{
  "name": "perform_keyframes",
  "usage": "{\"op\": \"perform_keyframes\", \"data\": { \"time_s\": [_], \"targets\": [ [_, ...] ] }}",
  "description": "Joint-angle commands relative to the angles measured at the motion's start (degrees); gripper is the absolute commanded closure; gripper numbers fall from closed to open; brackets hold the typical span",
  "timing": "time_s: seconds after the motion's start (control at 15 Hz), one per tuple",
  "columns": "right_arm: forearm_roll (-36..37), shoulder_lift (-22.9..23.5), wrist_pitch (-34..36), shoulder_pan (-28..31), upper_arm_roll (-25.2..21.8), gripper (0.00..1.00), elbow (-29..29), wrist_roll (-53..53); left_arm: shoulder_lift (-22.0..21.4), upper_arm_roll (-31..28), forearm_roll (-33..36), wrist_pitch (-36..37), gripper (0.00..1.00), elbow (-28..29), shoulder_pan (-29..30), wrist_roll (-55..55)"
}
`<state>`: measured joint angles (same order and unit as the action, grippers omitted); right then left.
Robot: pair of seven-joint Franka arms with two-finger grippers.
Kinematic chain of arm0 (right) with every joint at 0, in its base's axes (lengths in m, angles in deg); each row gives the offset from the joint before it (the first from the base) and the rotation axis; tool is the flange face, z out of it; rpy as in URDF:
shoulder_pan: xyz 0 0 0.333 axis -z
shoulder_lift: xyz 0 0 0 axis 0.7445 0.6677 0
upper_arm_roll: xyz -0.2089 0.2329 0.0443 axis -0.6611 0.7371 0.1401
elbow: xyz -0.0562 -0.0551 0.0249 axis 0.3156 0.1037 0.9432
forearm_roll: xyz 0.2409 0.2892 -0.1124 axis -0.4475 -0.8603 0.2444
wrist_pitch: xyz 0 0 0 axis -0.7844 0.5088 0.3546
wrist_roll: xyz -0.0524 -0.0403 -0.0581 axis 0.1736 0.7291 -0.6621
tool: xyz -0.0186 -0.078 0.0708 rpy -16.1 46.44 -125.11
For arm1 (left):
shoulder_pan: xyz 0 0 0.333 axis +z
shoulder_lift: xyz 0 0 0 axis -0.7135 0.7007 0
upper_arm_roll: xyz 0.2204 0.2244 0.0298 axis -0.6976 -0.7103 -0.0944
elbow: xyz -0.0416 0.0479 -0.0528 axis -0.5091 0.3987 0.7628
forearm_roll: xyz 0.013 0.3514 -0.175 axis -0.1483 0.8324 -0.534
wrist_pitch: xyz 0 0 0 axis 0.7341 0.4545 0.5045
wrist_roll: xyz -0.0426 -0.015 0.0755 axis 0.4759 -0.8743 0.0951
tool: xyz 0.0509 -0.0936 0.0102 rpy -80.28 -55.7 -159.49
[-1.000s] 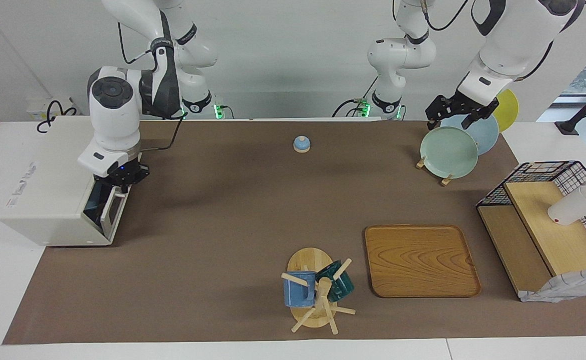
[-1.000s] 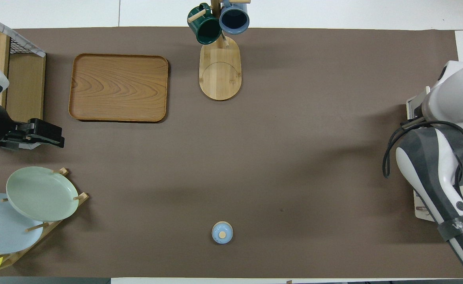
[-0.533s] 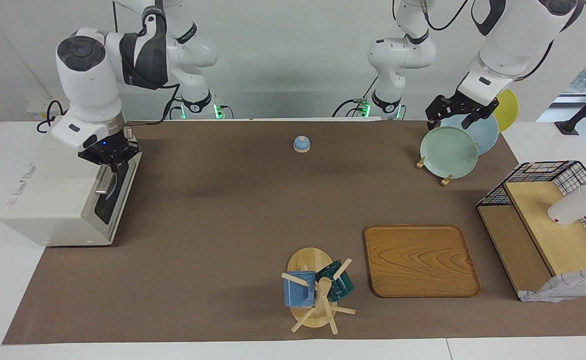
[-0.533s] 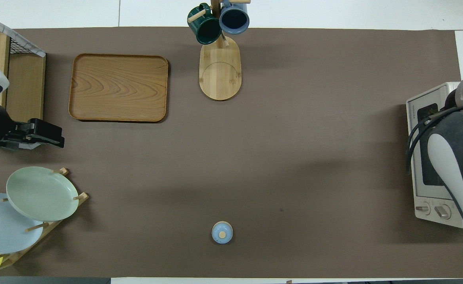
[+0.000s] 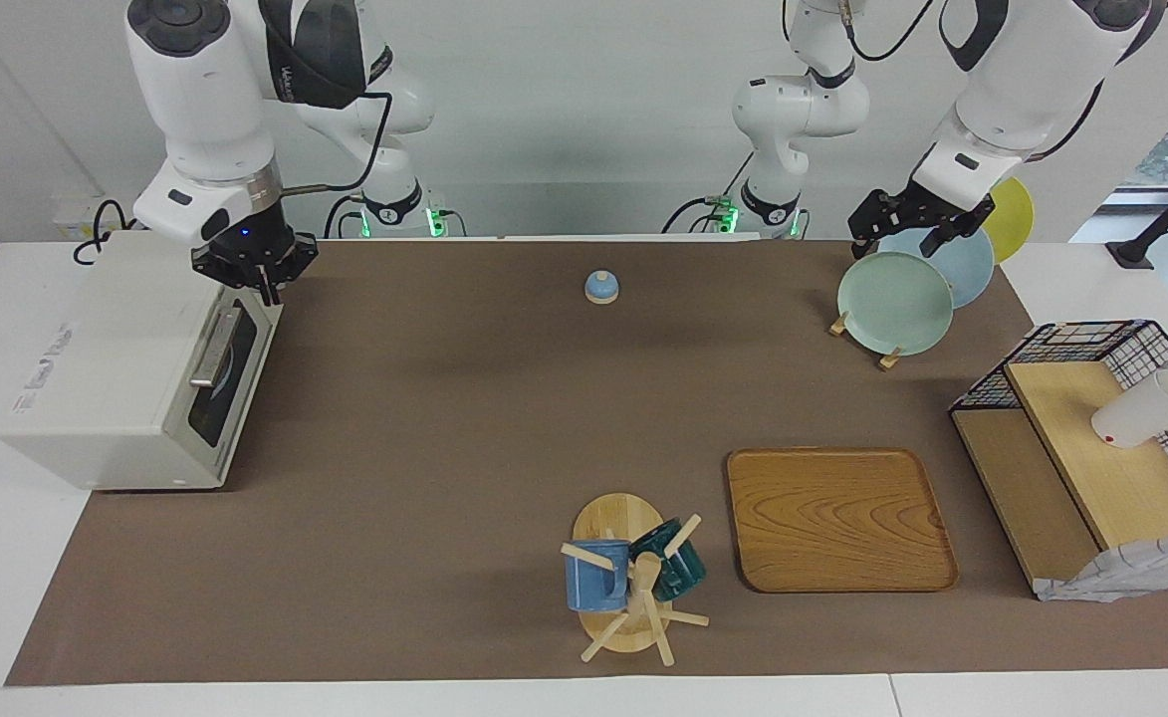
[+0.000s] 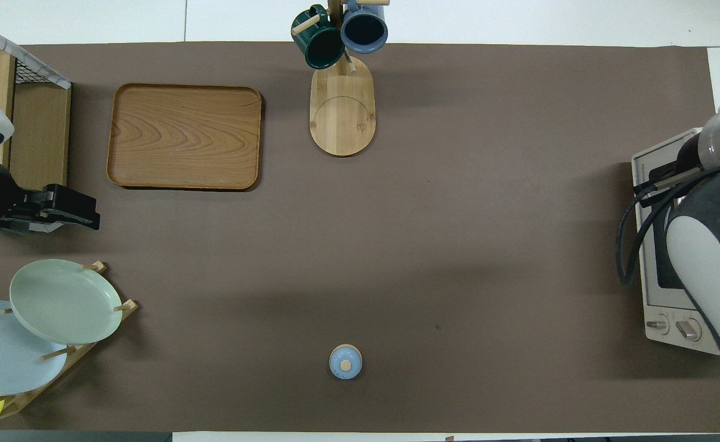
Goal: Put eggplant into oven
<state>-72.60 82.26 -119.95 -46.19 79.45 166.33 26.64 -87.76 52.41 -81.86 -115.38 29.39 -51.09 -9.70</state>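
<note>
The white oven (image 5: 116, 378) stands at the right arm's end of the table with its glass door shut and the bar handle up. It also shows at the edge of the overhead view (image 6: 660, 294), partly under the right arm. The eggplant is not in view on the table or in either gripper. My right gripper (image 5: 263, 289) hangs just over the top edge of the oven door. My left gripper (image 5: 917, 234) waits between the plate rack and the shelf and holds nothing; it also shows in the overhead view (image 6: 89, 216).
A rack of plates (image 5: 892, 299) stands at the left arm's end. A small blue knobbed lid (image 5: 600, 287) lies near the robots. A wooden tray (image 5: 837, 518), a mug tree (image 5: 628, 583) and a wire shelf (image 5: 1091, 448) with a white cup (image 5: 1141, 408) stand farther out.
The oven door went from part open to shut under my right gripper. That gripper then rose. The left arm has not moved.
</note>
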Motion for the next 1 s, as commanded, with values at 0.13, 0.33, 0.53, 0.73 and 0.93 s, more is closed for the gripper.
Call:
{"op": "perform_keyframes", "data": {
  "time_s": [0.13,0.33,0.53,0.73,0.93],
  "targets": [
    [-5.14,0.56,1.69,3.35,-0.13,0.00,-0.87,-0.78,-0.08,-0.29,1.10,0.97,0.00,-0.73,-0.14,0.27],
    [-8.04,0.83,1.77,3.09,-0.22,0.00,-1.31,-0.86,-0.08,-0.29,1.01,0.97,0.00,-0.73,-0.14,0.27],
    [-7.44,0.65,3.88,-1.38,-1.53,0.00,-2.18,-5.76,-0.08,-0.29,1.10,1.06,0.00,-0.73,-0.14,0.27],
    [-8.14,0.57,3.71,-2.01,-2.77,0.00,-3.06,-7.81,-0.08,-0.29,1.10,0.97,0.00,-0.73,-0.14,0.27],
    [-8.40,0.65,3.27,-2.01,-2.77,0.00,-2.63,-8.16,-0.08,-0.29,1.10,0.97,0.00,-0.73,-0.14,0.27]
  ]
}}
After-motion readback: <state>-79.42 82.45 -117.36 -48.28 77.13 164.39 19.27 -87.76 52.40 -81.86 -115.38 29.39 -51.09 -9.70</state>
